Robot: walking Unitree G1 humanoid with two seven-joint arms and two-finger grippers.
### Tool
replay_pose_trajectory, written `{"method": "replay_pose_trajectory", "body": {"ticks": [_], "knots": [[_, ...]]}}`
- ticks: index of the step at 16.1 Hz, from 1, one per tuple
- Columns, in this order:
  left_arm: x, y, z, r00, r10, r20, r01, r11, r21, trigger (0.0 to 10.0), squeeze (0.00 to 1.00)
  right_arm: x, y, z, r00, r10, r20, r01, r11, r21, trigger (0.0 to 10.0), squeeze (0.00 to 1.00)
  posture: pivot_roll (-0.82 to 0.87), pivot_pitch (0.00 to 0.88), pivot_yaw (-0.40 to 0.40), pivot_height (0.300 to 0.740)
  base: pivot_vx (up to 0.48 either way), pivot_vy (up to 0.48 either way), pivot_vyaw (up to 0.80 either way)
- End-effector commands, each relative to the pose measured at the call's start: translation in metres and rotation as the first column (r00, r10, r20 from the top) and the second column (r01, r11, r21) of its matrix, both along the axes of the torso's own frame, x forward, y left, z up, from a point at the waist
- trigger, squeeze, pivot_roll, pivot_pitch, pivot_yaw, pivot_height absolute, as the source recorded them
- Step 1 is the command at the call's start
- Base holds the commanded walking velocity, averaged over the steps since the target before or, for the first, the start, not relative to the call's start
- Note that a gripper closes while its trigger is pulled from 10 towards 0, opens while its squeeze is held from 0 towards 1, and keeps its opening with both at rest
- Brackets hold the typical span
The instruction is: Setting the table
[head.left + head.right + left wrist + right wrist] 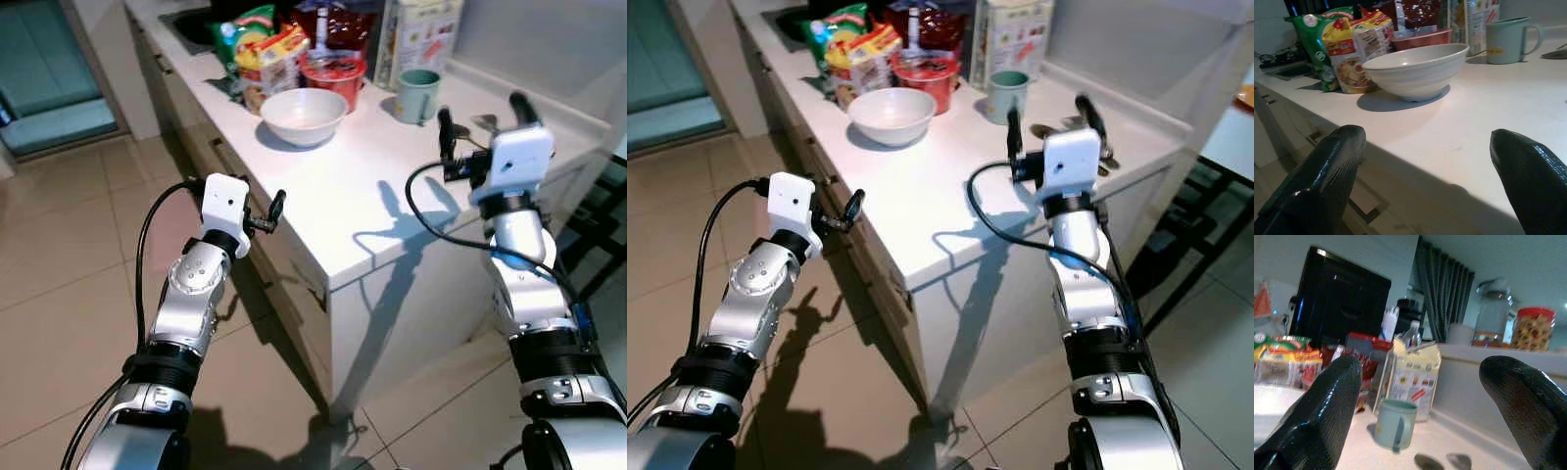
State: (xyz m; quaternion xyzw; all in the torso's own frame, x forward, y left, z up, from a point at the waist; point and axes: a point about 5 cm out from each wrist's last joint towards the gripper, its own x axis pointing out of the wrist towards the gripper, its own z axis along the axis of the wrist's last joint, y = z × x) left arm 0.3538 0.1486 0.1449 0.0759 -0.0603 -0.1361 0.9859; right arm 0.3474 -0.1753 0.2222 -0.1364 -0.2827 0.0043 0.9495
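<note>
A white bowl [304, 115] sits on the white counter [362, 206], with a pale green mug [418, 95] behind it to the right. Two metal spoons [1425, 461] lie on the counter close to the mug [1395, 423]. My left gripper [269, 215] is open and empty. It hangs in front of the counter's long edge, a little above the top, and points toward the bowl [1415, 68]. My right gripper [483, 117] is raised over the counter's right end, open and empty, with its fingers pointing up near the spoons.
Instant noodle packets [257, 44], a red noodle cup [333, 70] and a drink carton [416, 34] crowd the back of the counter. A sink [191, 24] lies at the far left end. Cabinet drawers run below the counter. Tiled floor [69, 245] stretches to my left.
</note>
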Motion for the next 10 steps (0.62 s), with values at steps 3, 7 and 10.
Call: {"method": "replay_pose_trajectory", "body": {"ticks": [3, 7, 10], "knots": [[0.003, 0.001, 0.005, 1.000, -0.005, 0.003, 0.005, 1.000, 0.009, 10.0, 0.00, 0.000, 0.004, -0.005, 0.999, 0.011, -0.037, -0.010, 1.000, 0.023, 10.0, 0.00, -0.05, 0.000, 0.080, 0.740, 0.000, 0.000, 0.00], [0.006, 0.007, 0.012, 1.000, 0.001, 0.013, -0.001, 1.000, 0.027, 10.0, 0.00, -0.001, 0.009, -0.020, 0.995, 0.017, -0.101, -0.014, 0.999, 0.031, 10.0, 0.00, -0.04, 0.000, 0.084, 0.740, 0.344, 0.000, 0.00], [0.005, 0.005, 0.012, 1.000, -0.011, 0.009, 0.011, 1.000, -0.001, 10.0, 0.00, -0.001, 0.011, -0.025, 0.993, 0.025, -0.117, -0.022, 0.999, 0.029, 10.0, 0.00, -0.04, 0.000, 0.083, 0.740, 0.450, 0.000, 0.00]]}}
